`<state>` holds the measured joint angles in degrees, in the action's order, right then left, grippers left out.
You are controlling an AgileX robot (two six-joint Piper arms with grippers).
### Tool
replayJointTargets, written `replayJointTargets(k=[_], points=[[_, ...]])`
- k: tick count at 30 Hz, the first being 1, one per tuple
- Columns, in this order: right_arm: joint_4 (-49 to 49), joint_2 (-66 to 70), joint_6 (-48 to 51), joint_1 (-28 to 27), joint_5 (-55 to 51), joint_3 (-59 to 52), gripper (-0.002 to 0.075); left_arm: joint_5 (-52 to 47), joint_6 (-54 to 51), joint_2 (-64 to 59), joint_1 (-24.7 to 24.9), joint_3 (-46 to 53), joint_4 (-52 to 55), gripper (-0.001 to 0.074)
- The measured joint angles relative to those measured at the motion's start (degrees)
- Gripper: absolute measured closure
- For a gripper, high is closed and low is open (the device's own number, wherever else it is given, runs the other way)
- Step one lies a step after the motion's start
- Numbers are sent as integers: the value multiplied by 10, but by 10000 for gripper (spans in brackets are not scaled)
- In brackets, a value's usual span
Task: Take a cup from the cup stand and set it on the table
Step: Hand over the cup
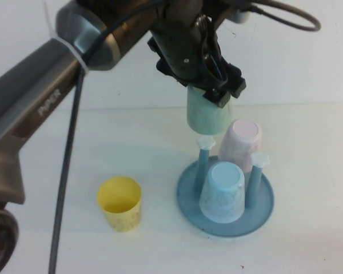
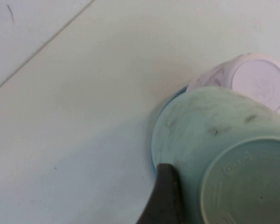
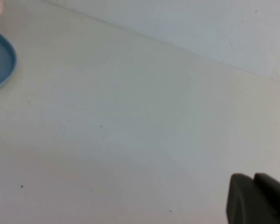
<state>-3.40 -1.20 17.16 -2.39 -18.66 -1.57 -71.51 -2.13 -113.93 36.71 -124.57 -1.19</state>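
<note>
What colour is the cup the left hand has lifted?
Pale mint-green speckled plastic cup; high view shows it best.

- The left tool [image 1: 217, 85] holds the mint cup [image 1: 207, 114] inverted just above a bare white-capped peg [image 1: 205, 141] of the cup stand [image 1: 188, 200].
- A pink cup [image 1: 241, 142] crowds it just beside; a light blue cup [image 1: 222, 191] stands nearer.
- A yellow cup [image 1: 120, 203] stands left; bare surface [image 1: 308, 148] lies right, where the right tool [image 3: 256, 200] sits low.

Plain white wall [image 1: 308, 63] behind.
</note>
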Motion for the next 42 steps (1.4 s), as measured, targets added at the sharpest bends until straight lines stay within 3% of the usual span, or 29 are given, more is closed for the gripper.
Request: replayJointTargets(k=[10, 16, 20, 23, 31, 35, 42], points=[[0, 0, 0, 0, 0, 0, 708, -6, 10, 72, 0, -1, -26, 196], [-29, 0, 0, 0, 0, 0, 708, -8, 9, 95, -3, 14, -133, 196], [-20, 0, -9, 0, 5, 0, 708, -7, -22, 114, -3, 87, -201, 196], [56, 0, -43, 0, 19, 0, 708, -5, -64, 135, -3, 174, -258, 196], [444, 0, -117, 0, 35, 0, 708, 41, -186, 243, -7, 405, -420, 196], [499, 0, -112, 0, 48, 0, 708, 80, -240, 308, -30, 502, -520, 196], [520, 0, -76, 0, 62, 0, 708, 107, -344, 399, -116, 656, -736, 196]])
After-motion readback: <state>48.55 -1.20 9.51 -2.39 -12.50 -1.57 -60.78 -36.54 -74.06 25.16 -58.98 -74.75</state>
